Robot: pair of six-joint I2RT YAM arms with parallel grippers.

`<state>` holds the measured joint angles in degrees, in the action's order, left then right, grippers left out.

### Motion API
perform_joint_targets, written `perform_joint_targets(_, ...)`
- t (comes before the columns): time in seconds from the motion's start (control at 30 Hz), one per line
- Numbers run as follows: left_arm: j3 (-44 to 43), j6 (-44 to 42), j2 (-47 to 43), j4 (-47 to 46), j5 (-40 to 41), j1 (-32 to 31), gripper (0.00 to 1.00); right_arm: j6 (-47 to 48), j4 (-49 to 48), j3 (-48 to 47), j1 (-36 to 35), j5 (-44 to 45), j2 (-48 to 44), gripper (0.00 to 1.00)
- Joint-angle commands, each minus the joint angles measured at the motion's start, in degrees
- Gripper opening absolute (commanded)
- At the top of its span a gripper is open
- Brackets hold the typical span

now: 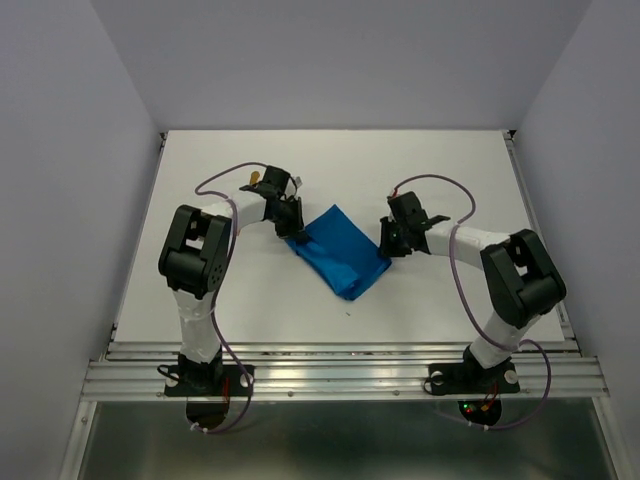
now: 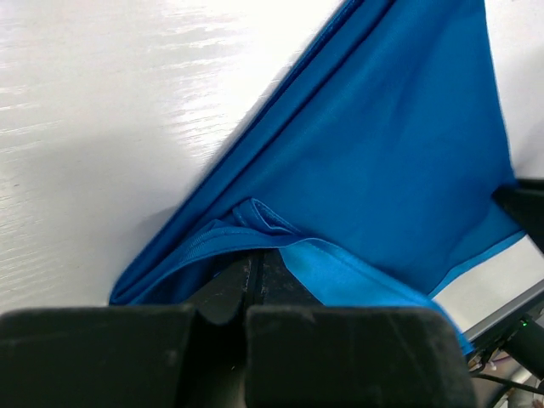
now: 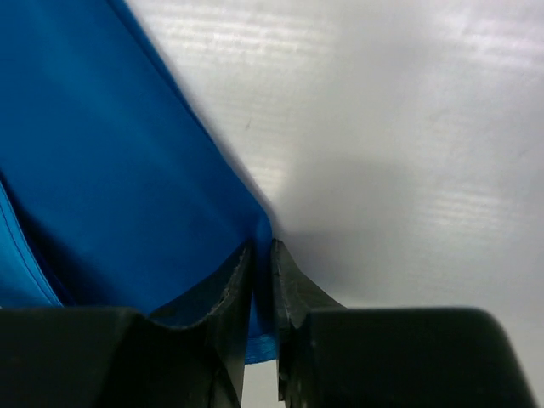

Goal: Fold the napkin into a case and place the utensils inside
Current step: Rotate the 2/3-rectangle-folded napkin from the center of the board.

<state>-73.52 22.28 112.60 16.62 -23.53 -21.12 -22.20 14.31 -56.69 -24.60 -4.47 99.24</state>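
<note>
Mid-fold at the centre of the table (image 1: 420, 160), the left gripper (image 2: 252, 263) and right gripper (image 3: 262, 255) each pinch an opposite edge of the partly folded napkin (image 1: 338, 250), the case unfinished and nothing yet tucked inside

Napkins: I counted one, a bright blue napkin (image 1: 340, 252), folded over on itself.
Benches: one white bench (image 1: 450, 160) lay under everything.
Arms: I had two, my left arm (image 1: 200, 255) and my right arm (image 1: 520, 275).
Jaws: two sets, my left jaws and my right jaws, one per arm.
Fingers: each wrist view showed two black fingers (image 2: 221, 293), four in all.
Cables: two purple cables (image 1: 430, 178), one looping off each arm.
Rails: one ribbed metal rail (image 1: 340, 372) ran along the near edge.
Orange pieces: one small orange piece (image 1: 254, 179) by my left wrist, too small to name.
</note>
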Motion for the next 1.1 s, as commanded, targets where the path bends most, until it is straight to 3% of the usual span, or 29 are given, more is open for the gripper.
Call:
perform_joint_targets(0.0,-2.9,-1.3,0.6,1.0,-1.0,-0.8,0.00,-8.1,-0.9,5.6,-4.1,1.0,-4.2,0.18)
perform_joint_targets(0.2,-4.0,-2.0,-0.1,1.8,-1.1,-1.5,0.00,-19.0,-5.2,11.8,-11.8,3.1,-8.2,0.18)
perform_joint_targets(0.43,-4.4,-3.5,-0.9,3.6,-0.2,-2.0,0.00,-26.3,-9.1,14.8,-15.0,3.3,-10.3,0.20)
perform_joint_targets(0.47,-4.4,-3.6,-1.1,3.8,0.0,-2.2,0.00,-26.4,-9.0,14.7,-15.0,3.2,-10.5,0.22)
perform_joint_targets(0.67,-4.0,-4.6,-3.3,5.6,2.9,-2.7,0.00,-23.0,-3.9,9.9,-15.0,9.7,-11.5,0.59)
perform_joint_targets(0.87,-4.2,-4.9,-5.5,7.4,5.6,-3.3,0.00,-17.5,-3.1,4.1,-12.2,7.0,-9.1,0.63)
perform_joint_targets(1.07,-4.8,-4.5,-7.5,8.6,7.2,-3.7,0.00,-12.1,-3.1,-5.8,-9.6,5.0,-0.5,0.61)
